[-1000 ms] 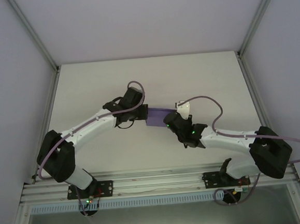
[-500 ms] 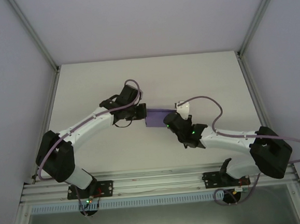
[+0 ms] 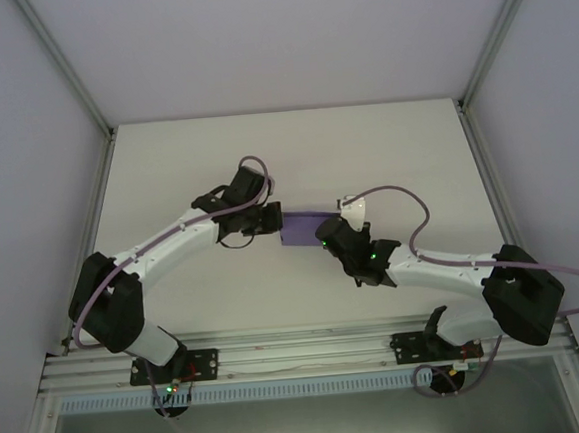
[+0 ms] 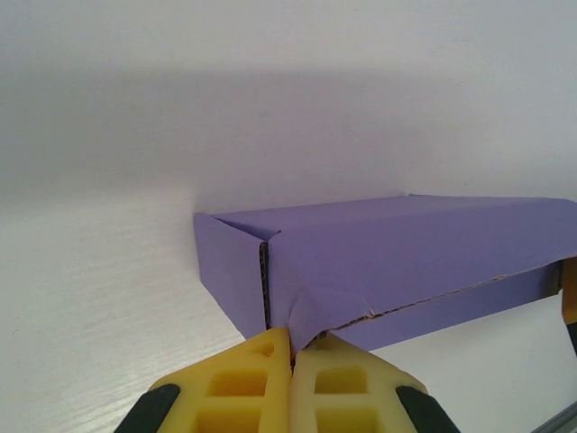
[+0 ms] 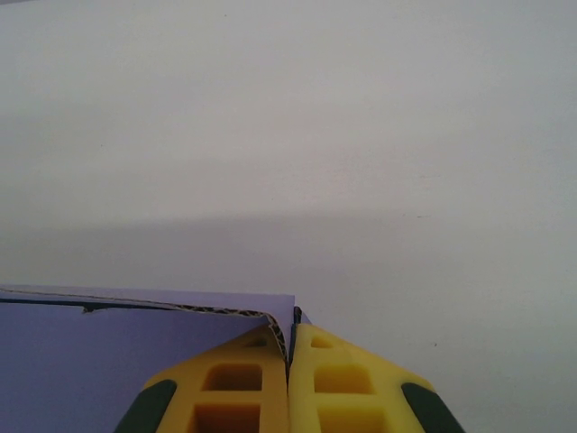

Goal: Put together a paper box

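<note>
Left gripper [image 4: 290,337], right gripper [image 5: 288,332] pinch paper box [image 4: 406,244] edges (open table [image 3: 365,150] around).

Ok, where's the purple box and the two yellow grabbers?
paper box [image 4: 406,253], left wrist view, top panel.
left gripper [image 4: 290,341], left wrist view, between yellow fingertips.
right gripper [image 5: 289,332], right wrist view, between yellow fingertips.
</note>
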### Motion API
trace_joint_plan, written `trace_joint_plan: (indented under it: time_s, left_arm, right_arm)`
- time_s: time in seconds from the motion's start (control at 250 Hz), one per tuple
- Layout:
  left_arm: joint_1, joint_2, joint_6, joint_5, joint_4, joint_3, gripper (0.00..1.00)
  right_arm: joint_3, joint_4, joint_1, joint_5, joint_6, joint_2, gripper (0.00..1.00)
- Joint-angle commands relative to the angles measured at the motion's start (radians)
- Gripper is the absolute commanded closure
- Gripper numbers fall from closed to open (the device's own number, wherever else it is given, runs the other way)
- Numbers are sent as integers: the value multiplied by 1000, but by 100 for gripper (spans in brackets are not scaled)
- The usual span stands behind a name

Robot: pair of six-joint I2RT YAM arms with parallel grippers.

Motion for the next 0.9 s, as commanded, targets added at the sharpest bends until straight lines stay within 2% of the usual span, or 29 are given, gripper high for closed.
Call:
trace_joint_plan:
  time_s: [0.0,0.252,0.532,0.576,0.644,0.711,0.819,0.895]
  left_arm:
    - [13,41,-11,-63,-102,-79,100]
    - [12,40,-12,-129,-94,-133,100]
    - [10,-19,-11,-109,-73,-110,100]
    - [10,-41,-12,-114,-80,-98,87]
    - [11,-74,-12,-104,-85,-81,79]
    - [11,-102,14,-96,-81,-62,66]
    - [12,-121,29,-117,-65,-32,55]
    - [11,-106,42,-140,-57,-3,55]
  right_arm:
    - [-42,-108,2,-25,-1,30,100]
    - [-85,-27,2,-33,-41,38,100]
    - [-78,-33,2,-30,-70,54,100]
    - [-78,-35,2,-28,-72,51,100]
    - [-76,-37,2,-26,-75,49,100]
    - [-74,-42,2,-26,-79,50,100]
    - [-69,-52,2,-23,-79,53,100]
    - [-68,-52,2,-25,-78,52,100]
